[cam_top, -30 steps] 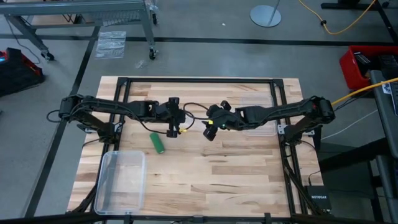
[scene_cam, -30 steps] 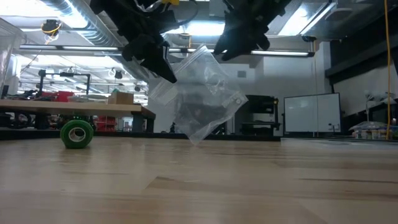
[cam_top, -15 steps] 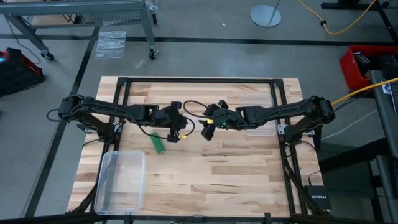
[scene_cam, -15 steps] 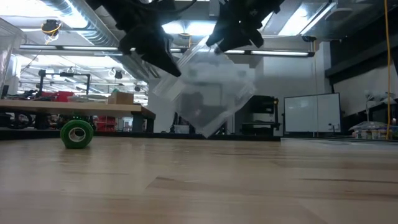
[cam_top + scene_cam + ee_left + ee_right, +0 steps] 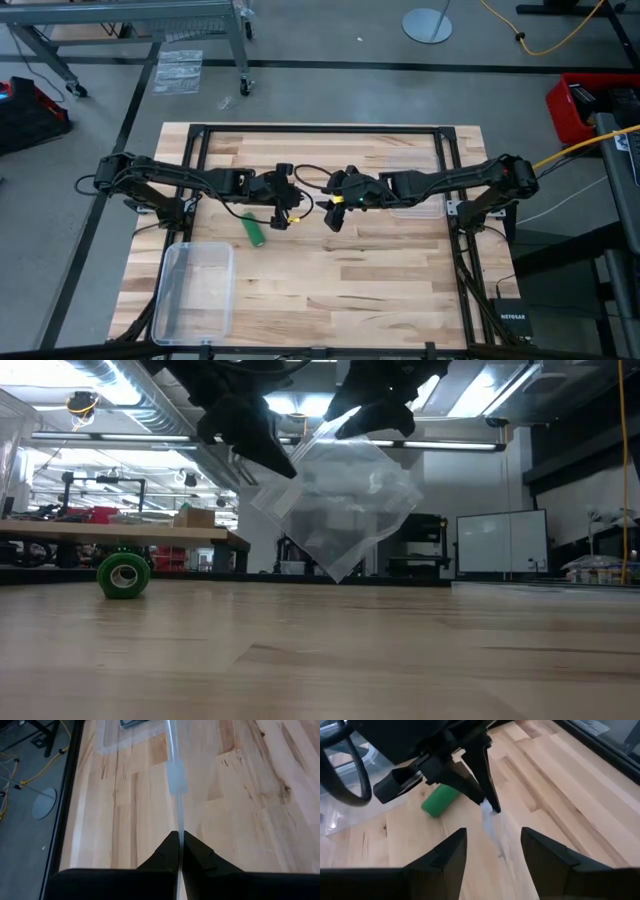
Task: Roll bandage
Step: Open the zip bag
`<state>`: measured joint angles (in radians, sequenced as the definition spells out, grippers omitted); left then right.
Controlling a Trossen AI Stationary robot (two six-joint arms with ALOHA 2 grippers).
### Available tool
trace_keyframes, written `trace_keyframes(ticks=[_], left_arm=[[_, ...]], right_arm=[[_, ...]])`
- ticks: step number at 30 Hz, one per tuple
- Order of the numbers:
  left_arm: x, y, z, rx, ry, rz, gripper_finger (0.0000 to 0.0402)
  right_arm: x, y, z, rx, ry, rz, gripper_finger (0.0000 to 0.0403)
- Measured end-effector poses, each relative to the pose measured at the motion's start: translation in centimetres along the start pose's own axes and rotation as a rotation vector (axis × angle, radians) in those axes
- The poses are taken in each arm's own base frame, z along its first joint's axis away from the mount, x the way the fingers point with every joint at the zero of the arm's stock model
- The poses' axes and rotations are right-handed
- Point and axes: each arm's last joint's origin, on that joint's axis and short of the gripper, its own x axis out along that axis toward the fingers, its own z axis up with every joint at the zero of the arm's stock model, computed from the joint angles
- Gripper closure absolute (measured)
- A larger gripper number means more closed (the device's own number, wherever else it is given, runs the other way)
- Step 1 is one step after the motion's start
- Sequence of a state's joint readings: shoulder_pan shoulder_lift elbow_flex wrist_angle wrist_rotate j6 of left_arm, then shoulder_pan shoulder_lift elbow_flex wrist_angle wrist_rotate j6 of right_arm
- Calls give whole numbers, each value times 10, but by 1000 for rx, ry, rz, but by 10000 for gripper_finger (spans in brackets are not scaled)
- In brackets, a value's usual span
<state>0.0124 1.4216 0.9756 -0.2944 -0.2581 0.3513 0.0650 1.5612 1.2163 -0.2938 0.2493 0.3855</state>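
Note:
The bandage is a small green roll [image 5: 255,229] lying on its curved side on the wooden table, left of both grippers, with its hollow end facing the near edge [image 5: 123,574]; it also shows in the right wrist view [image 5: 440,800]. No gripper touches it. My left gripper [image 5: 272,458] is shut on a crinkly clear plastic bag [image 5: 345,510] that hangs above the table's middle. My right gripper [image 5: 492,852] stands open just right of it, at the bag's upper corner [image 5: 335,428], fingers on either side. My left gripper pinches the clear bag's upper left edge [image 5: 178,822] between its two shut fingers. The fingers slant down from the table's left side. The bag hangs tilted below and to the right of them, clear of the table, its lowest corner [image 5: 340,575] just above the wood.
A clear plastic box [image 5: 195,290] stands at the table's near left corner. A flat clear thing [image 5: 418,211] lies under the right arm. Bare wood lies in front of the grippers toward the near edge.
The hanging bag has swung toward the table's right and turned, so its upper corner now reaches up to my right gripper. My left gripper has shifted a little toward the near edge and stays shut on the bag. My right gripper has tipped slightly and stays open.

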Motion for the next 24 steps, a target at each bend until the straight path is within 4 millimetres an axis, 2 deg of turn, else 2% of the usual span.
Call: trace_keyframes(ticks=[10,24], left_arm=[[0,0,0,0,0,0,401],[0,0,0,5,4,-1,401]], right_arm=[[14,1,-6,-5,24,-10,214],[14,3,0,-22,-42,-17,264]])
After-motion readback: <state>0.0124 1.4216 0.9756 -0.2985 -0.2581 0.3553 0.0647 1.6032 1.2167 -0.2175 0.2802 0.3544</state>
